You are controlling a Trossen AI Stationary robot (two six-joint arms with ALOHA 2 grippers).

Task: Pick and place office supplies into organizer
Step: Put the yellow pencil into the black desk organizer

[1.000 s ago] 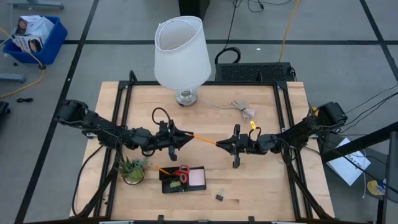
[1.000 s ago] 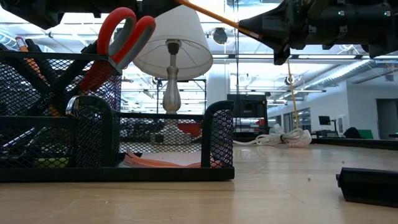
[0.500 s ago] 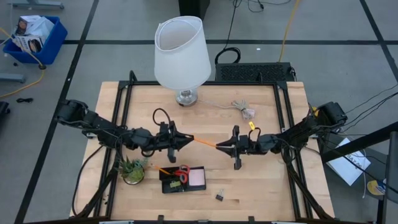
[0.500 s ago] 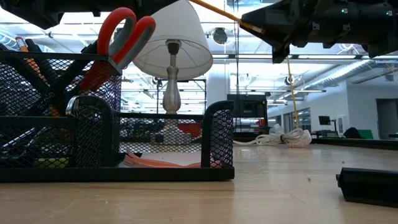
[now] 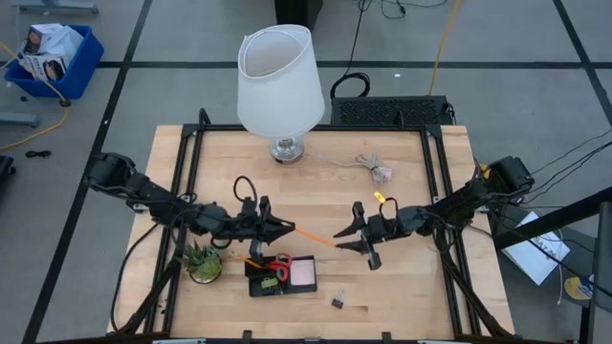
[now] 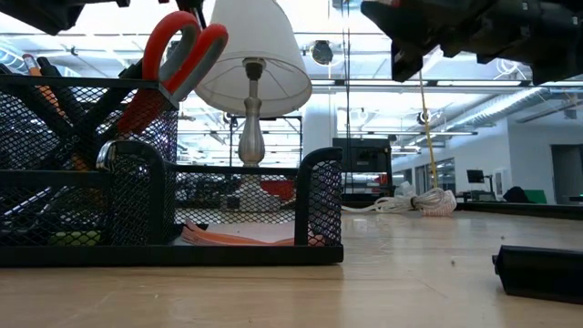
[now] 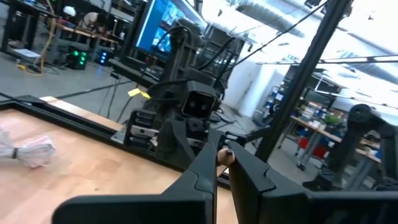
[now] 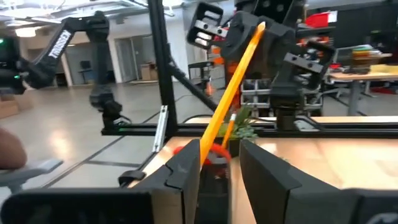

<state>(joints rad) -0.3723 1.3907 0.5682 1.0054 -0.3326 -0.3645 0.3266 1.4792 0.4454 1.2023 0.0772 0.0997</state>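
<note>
Gripping the orange pencil point(image 5: 313, 235) by one end, the left gripper point(image 5: 283, 228) is clamped on it above the surface point(image 5: 421, 287), well clear of the organizer point(image 5: 282, 277). Facing it, the right gripper point(image 5: 342, 239) has its fingers parted, off the pencil.

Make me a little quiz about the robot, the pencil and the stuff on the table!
1. True or false: the red scissors lie flat on the bare table.
2. Whose fingers grip the orange pencil? A: left gripper. B: right gripper. C: neither.
3. Fill in: the black binder clip lies on the ____, outside the organizer.

Key: 1 false, they stand in the organizer; 2 A; 3 table.
</note>
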